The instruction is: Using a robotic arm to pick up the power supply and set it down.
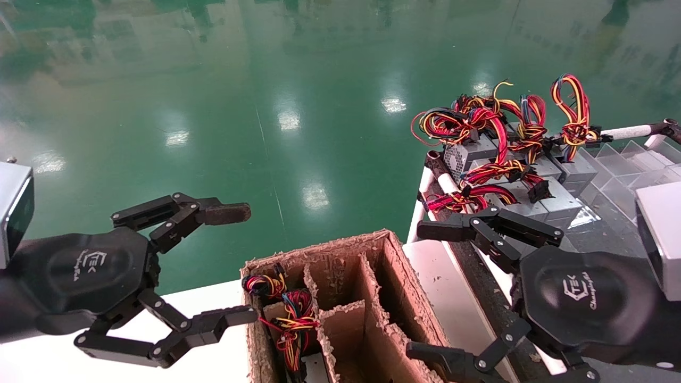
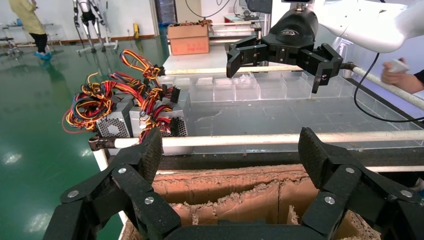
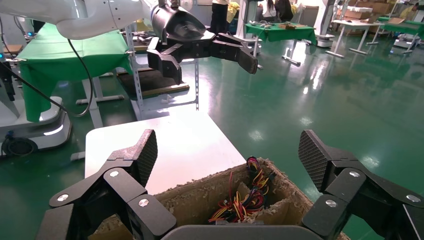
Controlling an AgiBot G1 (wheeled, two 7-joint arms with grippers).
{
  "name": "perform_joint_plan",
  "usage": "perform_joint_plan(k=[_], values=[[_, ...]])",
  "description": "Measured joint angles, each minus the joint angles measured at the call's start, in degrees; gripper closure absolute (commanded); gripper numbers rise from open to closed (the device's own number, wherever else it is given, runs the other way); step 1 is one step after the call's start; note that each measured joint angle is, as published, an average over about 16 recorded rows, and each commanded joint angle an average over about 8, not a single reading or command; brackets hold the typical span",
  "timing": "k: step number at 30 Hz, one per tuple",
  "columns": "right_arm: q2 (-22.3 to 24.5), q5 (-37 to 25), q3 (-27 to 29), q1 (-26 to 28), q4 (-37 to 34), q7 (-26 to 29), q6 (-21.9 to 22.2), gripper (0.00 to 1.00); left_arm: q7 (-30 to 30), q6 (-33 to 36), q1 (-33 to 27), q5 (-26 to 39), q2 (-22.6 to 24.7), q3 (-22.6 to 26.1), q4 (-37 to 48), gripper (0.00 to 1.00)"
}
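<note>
As the head view runs from left to right, the left pincer [image 1: 242,266] comes first, hovering with its two fingers spread wide and holding nothing beside the cardboard box [image 1: 340,255], its black palm carrying a white logo whose letters read roughly "TEK". The box stands on the white counter [image 1: 202,303], split into several compartments by dividers; two wire bundles [image 1: 287,314] of red, yellow and black show in its left cells. To its right, the right pincer [image 1: 425,290] also gapes wide and empty, bearing the same logo, just short of the power supplies [image 1: 532,175]. At least four of these grey boxes lie close together on a clear compartmented tray [image 1: 628,159], well apart from the box; the far-left one turns its perforated face leftward, wires piled on top.
</note>
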Motion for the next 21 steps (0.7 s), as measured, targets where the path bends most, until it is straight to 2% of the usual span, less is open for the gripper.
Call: perform_joint_plan(k=[21], values=[[0.00, 0.00, 0.00, 0.00, 0.00, 0.00, 0.00, 0.00, 0.00, 0.00, 0.00, 0.00, 0.00, 0.00, 0.00, 1.00]])
